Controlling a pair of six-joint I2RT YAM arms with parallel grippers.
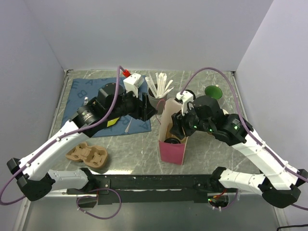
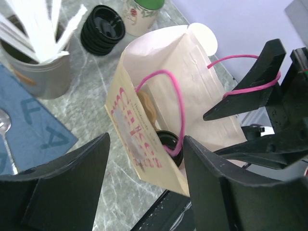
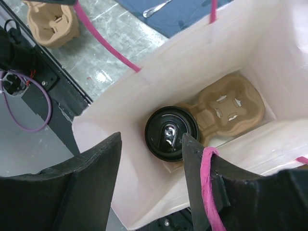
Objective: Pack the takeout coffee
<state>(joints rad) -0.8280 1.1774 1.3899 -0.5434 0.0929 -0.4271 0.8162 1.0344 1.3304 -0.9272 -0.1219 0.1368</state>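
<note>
The left jaws are spread wide and nothing is held in them. They are poised near the upper left edge of the bag [image 2: 192,96], with the left arm [image 1: 57,139] stretched in from the near left corner. The right jaws are likewise parted and angled down over the bag's mouth. A pink handle [image 3: 208,168] is hooked over one finger [image 3: 195,192], and the right arm [image 1: 260,147] is bent in from the right. The coffee [image 3: 172,134] is seated at the bottom of the bag, lid on, in one well of a carrier [image 3: 231,106] and close to the near wall. The bag's pink print is too blurred to be read. The letters F and A are made out on the mat [image 2: 33,125]. A second carrier [image 1: 89,155] lies on the surface [image 1: 130,154], well apart from the bag.
</note>
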